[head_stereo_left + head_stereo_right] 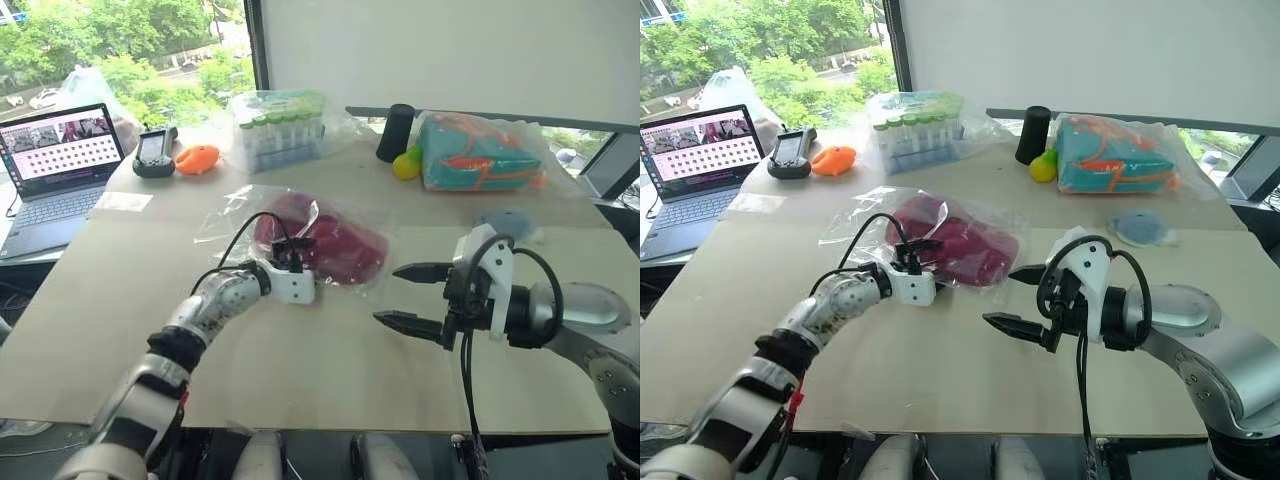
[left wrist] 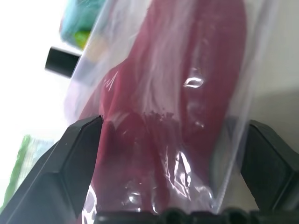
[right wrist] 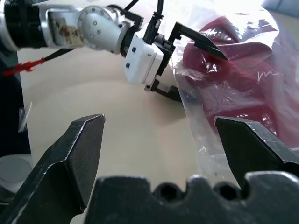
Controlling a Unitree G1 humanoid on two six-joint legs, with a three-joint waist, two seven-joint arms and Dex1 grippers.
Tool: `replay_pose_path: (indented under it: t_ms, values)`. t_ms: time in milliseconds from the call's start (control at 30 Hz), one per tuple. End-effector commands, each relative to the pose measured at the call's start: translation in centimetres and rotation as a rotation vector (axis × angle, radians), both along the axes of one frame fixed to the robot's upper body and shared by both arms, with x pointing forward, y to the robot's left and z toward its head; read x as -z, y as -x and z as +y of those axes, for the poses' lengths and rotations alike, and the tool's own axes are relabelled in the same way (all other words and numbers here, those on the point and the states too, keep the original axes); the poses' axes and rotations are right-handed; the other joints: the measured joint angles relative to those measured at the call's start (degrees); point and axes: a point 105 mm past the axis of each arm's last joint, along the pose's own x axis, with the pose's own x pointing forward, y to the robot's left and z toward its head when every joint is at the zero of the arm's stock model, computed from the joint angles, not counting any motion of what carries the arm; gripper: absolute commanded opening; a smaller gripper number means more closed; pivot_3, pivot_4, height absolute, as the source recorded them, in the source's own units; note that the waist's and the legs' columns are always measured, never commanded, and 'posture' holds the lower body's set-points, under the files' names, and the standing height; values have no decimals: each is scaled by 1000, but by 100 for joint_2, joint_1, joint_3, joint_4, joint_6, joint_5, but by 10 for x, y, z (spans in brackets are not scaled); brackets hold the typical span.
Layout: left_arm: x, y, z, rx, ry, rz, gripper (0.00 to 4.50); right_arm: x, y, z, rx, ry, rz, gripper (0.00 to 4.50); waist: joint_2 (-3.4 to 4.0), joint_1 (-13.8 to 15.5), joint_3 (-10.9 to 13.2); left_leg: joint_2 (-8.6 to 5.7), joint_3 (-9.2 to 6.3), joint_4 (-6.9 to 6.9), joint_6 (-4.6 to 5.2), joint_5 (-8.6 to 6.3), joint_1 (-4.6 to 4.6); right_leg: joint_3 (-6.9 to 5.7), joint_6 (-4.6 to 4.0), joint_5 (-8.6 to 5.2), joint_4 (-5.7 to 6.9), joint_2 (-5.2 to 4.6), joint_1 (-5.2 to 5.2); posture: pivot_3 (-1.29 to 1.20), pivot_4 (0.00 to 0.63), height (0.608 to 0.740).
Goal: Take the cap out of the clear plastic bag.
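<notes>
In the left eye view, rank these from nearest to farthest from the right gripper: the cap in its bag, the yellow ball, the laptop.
Measured from the right gripper, open, at the table's near right:
1. The cap, just to its left inside the clear plastic bag, mid-table.
2. The yellow ball, straight beyond it at the far edge.
3. The laptop, far left corner.

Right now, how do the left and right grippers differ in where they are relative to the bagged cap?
The left gripper is at the clear plastic bag, its open fingers straddling the bag's near end with the cap between them; the right gripper hangs beside the bag, apart from it. The left points up the table; the right points sideways toward the left arm. Both are open and hold nothing.
</notes>
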Motion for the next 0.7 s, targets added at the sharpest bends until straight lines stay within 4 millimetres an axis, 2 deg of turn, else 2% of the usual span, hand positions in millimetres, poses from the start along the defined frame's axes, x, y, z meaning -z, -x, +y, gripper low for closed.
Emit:
replay_pose_path:
  t_ms: [33,267,567,700]
  values:
    - [17,2,-20,-65,-52,36,4500,-13,-2,3,-12,-24,-56,4454,0,35,0,-4,-2,0,0,0,-1,-1,2,0,-1,-2,2,0,150,740]
    - [23,-12,-21,-138,-157,49,4500,-14,-6,3,1,-29,-60,4454,-1,9,-1,-17,-15,5,0,0,-4,2,11,-3,-6,-6,9,0,150,740]
    - [26,-23,-18,-129,-261,38,4500,-14,-8,4,21,-44,-71,4454,0,-21,-2,-17,-17,5,0,0,-3,3,12,-3,-6,-6,9,0,150,740]
    - [29,-25,-16,-142,-276,52,3394,-14,-9,4,29,-48,-75,4500,-1,-32,-2,-17,-17,5,0,0,-3,3,12,-4,-6,-6,9,0,150,740]
